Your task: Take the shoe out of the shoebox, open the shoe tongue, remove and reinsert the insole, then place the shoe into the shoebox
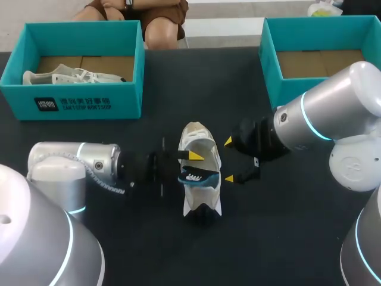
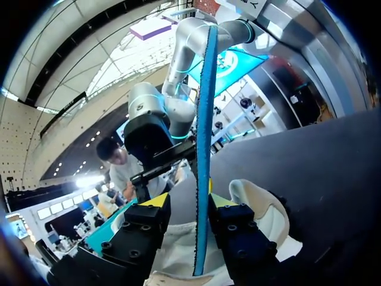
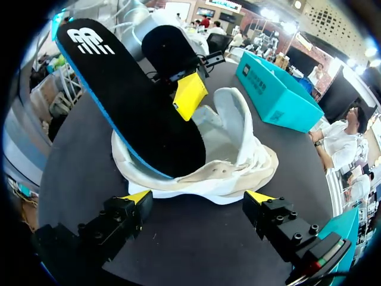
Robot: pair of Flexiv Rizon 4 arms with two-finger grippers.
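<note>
A white shoe [image 1: 201, 179] lies on the dark table's middle, its opening upward. The black insole with a blue underside [image 1: 196, 175] stands tilted, its toe end inside the shoe [image 3: 238, 161]. My left gripper [image 1: 195, 167] comes in from the left with the insole [image 2: 202, 149] edge-on between its fingers. One finger [image 2: 238, 223] is close against it and the other [image 2: 149, 223] stands off with a gap, so the gripper [image 2: 187, 202] is open. A yellow left fingertip [image 3: 189, 95] stands off from the insole's black face [image 3: 131, 101]. My right gripper [image 1: 228, 159] is wide open beside the shoe, its fingers empty [image 3: 198, 198].
A teal shoebox [image 1: 83, 104] at the back left holds another white shoe [image 1: 71, 76]. A second teal box [image 1: 271, 65] at the back right shows only its cardboard floor. My right arm's big joint [image 1: 333, 113] hangs over the table's right side.
</note>
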